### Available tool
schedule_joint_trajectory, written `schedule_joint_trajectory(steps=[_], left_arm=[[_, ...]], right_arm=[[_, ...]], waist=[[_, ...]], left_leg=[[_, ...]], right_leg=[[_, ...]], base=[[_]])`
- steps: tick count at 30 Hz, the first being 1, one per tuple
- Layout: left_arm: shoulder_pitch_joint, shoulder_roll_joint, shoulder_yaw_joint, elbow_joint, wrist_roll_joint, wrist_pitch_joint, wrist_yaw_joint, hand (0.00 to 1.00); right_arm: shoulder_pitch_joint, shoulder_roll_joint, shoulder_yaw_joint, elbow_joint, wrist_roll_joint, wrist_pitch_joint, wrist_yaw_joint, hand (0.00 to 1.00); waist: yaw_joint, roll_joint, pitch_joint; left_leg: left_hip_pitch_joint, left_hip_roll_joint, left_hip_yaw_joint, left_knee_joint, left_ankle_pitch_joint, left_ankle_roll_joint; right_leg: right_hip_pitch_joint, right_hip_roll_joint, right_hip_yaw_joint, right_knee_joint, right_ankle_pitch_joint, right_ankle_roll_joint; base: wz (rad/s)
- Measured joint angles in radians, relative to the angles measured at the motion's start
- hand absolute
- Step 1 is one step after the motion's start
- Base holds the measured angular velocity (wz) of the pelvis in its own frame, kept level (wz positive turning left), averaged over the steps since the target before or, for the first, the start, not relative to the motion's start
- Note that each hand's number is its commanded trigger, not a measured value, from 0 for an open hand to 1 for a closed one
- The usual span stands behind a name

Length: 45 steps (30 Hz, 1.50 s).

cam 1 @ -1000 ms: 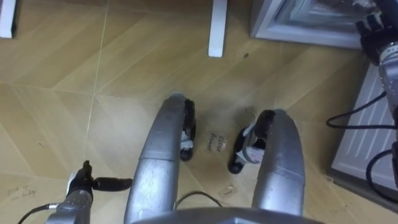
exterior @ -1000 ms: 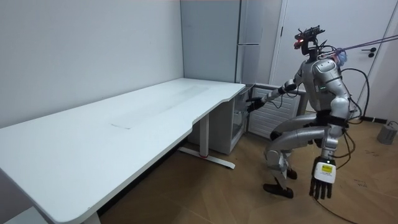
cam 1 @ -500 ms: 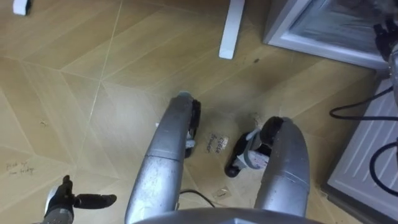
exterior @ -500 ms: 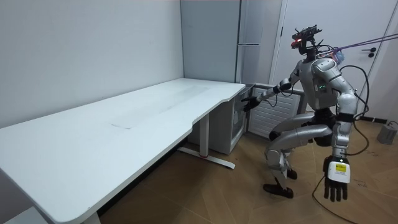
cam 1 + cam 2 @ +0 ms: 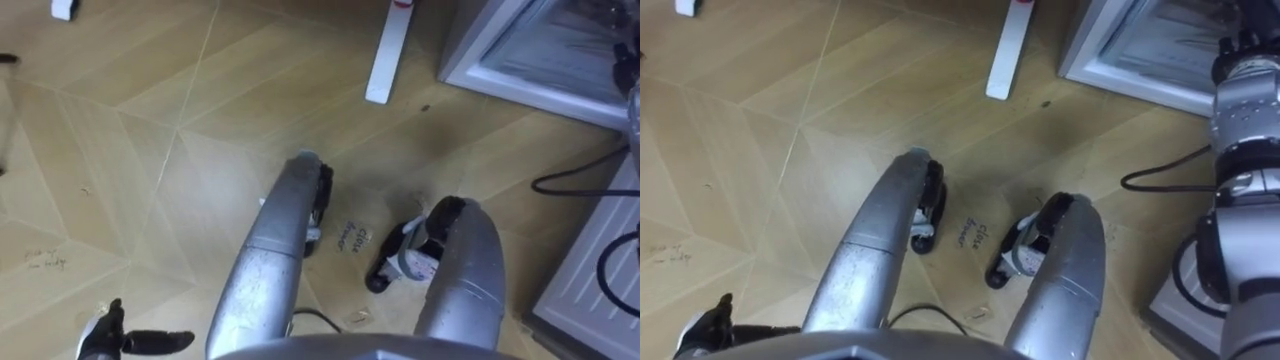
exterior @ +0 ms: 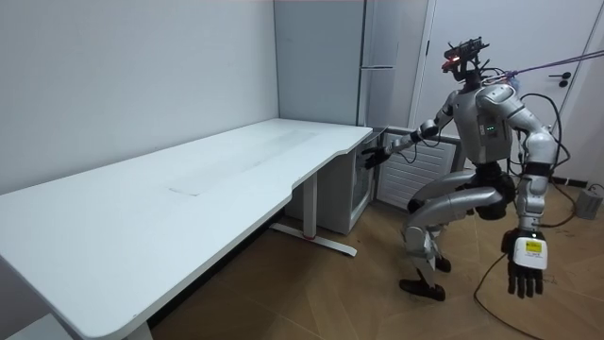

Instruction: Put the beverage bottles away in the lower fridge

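Wood floor (image 5: pixel 150 150), a long white table (image 6: pixel 189 189), and the robot bent low at the knees by the lower fridge (image 5: pixel 540 45).
It stands just past the table's end, by a tall fridge (image 6: pixel 377 57) with its lower part open. Its right arm is stretched out, and the right hand (image 6: pixel 370 159) is close up at the lower fridge, near the table's edge. That hand looks small and dark in the room view, but its fingers are open and it has no drink. The left hand (image 6: pixel 525 264) hangs down by the robot's side, well away from the fridge, fingers straight and loose. A white table leg (image 5: pixel 388 55) stands on the floor near the fridge.
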Motion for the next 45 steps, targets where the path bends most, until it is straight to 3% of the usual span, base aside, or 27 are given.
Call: schedule_joint_trajectory(steps=[6, 9, 13, 17, 21, 24, 29, 34, 36, 38, 41, 45], left_arm=[[0.001, 0.000, -0.002, -0.001, 0.020, 0.006, -0.022, 0.00], [0.001, 0.001, -0.004, -0.006, 0.038, 0.006, -0.024, 0.00], [0.001, -0.003, -0.036, -0.002, 0.042, 0.014, -0.025, 0.00], [-0.010, -0.004, -0.035, 0.011, 0.036, 0.012, -0.025, 0.00], [-0.060, -0.005, -0.032, 0.074, 0.029, -0.001, -0.021, 0.00], [-0.082, -0.006, -0.020, 0.115, 0.031, -0.011, -0.018, 0.00], [-0.148, -0.028, 0.009, 0.214, 0.046, -0.029, -0.017, 0.00], [-0.201, -0.076, 0.029, 0.282, 0.066, -0.053, -0.017, 0.00], [-0.201, -0.092, 0.058, 0.285, 0.098, -0.059, -0.016, 0.00], [-0.198, -0.106, 0.066, 0.308, 0.102, -0.065, -0.011, 0.00], [-0.178, -0.134, 0.067, 0.335, 0.107, -0.066, 0.003, 0.00], [-0.154, -0.135, 0.097, 0.343, 0.129, -0.066, 0.003, 0.00]], right_arm=[[0.009, -0.002, -0.004, 0.000, -0.002, -0.011, 0.014, 0.00], [0.028, -0.001, -0.001, 0.007, -0.002, 0.002, 0.041, 0.00], [0.075, 0.001, 0.026, 0.036, -0.007, 0.049, 0.147, 0.00], [0.136, 0.023, 0.028, 0.049, -0.027, 0.098, 0.263, 0.00], [0.194, 0.041, 0.028, 0.072, -0.072, 0.116, 0.343, 0.00], [0.262, 0.055, 0.027, 0.107, -0.148, 0.128, 0.417, 0.00], [0.416, 0.107, 0.031, 0.199, -0.355, 0.149, 0.522, 0.00], [0.510, 0.150, 0.038, 0.221, -0.485, 0.168, 0.560, 0.00], [0.548, 0.177, 0.038, 0.221, -0.556, 0.165, 0.572, 0.00], [0.610, 0.216, 0.040, 0.219, -0.621, 0.166, 0.573, 0.00], [0.677, 0.245, 0.048, 0.223, -0.739, 0.167, 0.581, 0.00], [0.741, 0.289, 0.049, 0.224, -0.796, 0.169, 0.590, 0.00]], waist=[[0.007, 0.018, -0.0026], [0.009, 0.021, -0.0024], [0.011, 0.022, -0.0020], [0.000, 0.016, -0.0023], [-0.016, 0.011, -0.0038], [-0.035, 0.000, -0.0078], [-0.075, 0.004, -0.0235], [-0.091, 0.005, -0.0279], [-0.108, 0.001, -0.0317], [-0.113, -0.010, -0.0453], [-0.135, -0.012, -0.0483], [-0.138, -0.028, -0.0493]], left_leg=[[0.011, -0.001, -0.002, -0.005, 0.001, -0.002], [0.045, -0.001, -0.001, -0.032, 0.006, -0.010], [0.114, 0.007, -0.004, -0.086, 0.010, -0.018], [0.206, 0.018, -0.012, -0.176, 0.020, -0.025], [0.294, 0.018, -0.036, -0.287, 0.049, -0.025], [0.368, 0.021, -0.046, -0.360, 0.062, -0.022], [0.520, 0.051, -0.039, -0.466, 0.061, -0.017], [0.680, 0.072, 0.004, -0.574, 0.060, -0.004], [0.741, 0.073, 0.006, -0.630, 0.072, -0.003], [0.828, 0.073, 0.019, -0.709, 0.088, -0.005], [0.954, 0.071, 0.026, -0.817, 0.110, -0.004], [1.050, 0.070, 0.035, -0.897, 0.122, -0.007]], right_leg=[[0.016, 0.000, -0.006, -0.004, 0.000, -0.001], [0.050, -0.002, -0.011, -0.027, 0.001, -0.003], [0.118, 0.018, -0.023, -0.086, 0.012, 0.011], [0.215, 0.039, -0.047, -0.185, 0.036, 0.009], [0.319, 0.057, -0.091, -0.313, 0.072, 0.013], [0.401, 0.085, -0.101, -0.407, 0.095, 0.033], [0.577, 0.146, -0.120, -0.583, 0.138, 0.065], [0.714, 0.177, -0.093, -0.710, 0.179, 0.083], [0.777, 0.192, -0.090, -0.775, 0.195, 0.093], [0.857, 0.197, -0.094, -0.857, 0.222, 0.098], [0.984, 0.222, -0.098, -0.989, 0.259, 0.113], [1.080, 0.237, -0.096, -1.088, 0.286, 0.119]], base=[[0.00], [0.02], [-0.01], [0.00], [0.09], [0.01], [-0.08], [-0.26], [-0.05], [-0.07], [-0.02], [-0.08]])
